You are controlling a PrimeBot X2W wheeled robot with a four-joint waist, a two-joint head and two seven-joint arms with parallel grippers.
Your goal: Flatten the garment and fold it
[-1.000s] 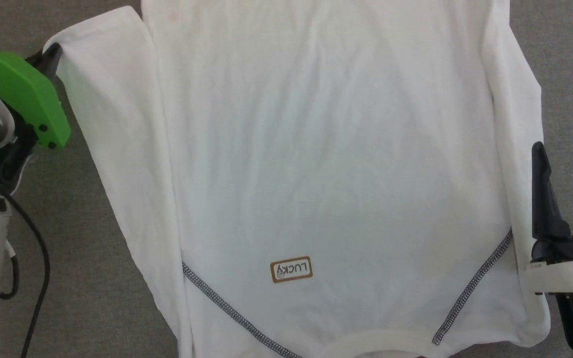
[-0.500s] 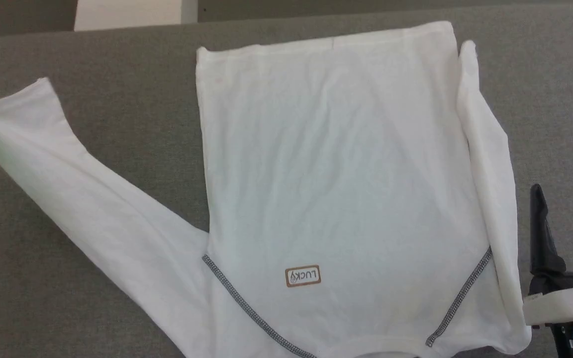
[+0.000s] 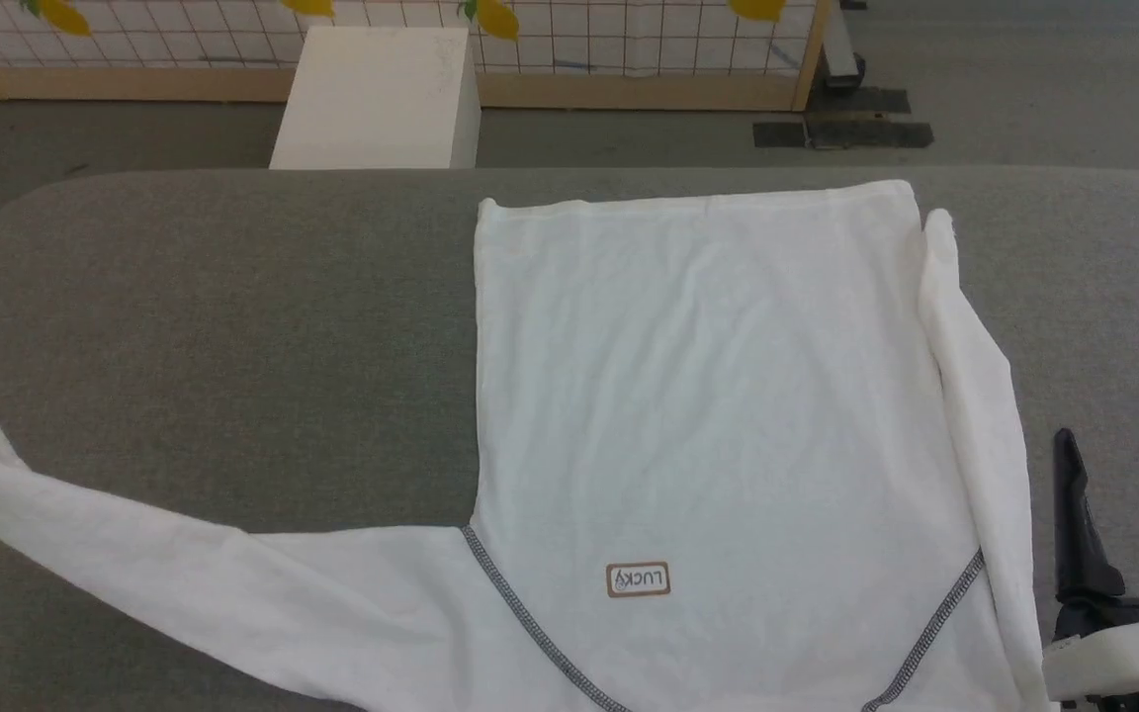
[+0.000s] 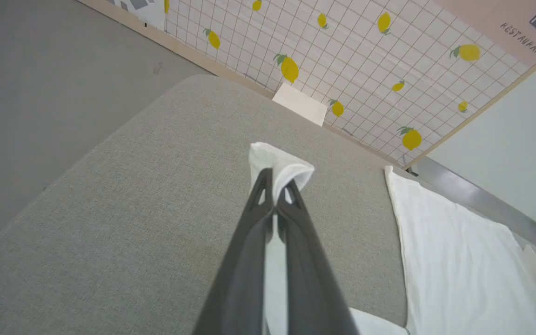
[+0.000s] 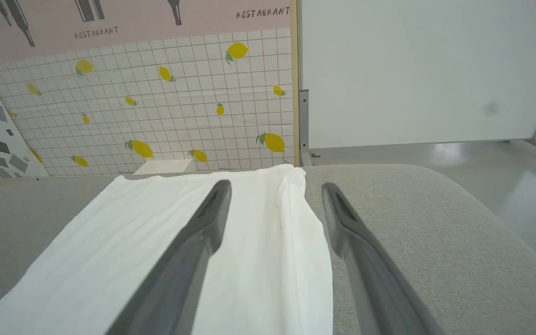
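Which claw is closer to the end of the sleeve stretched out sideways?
Left. The left gripper is shut on the sleeve end itself; the right gripper stands open on the far side of the garment.

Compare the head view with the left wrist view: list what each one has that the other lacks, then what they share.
Head view: the LUCKY patch, the grey zigzag seams, and the right end effector, open beside the folded-in sleeve.
Left wrist view: the left end effector shut on the outstretched sleeve's cuff, and RESTAURANT lettering on the pink wall.
Both: the garment lying flat, the grey table, the white box and the lemon-print tiling.
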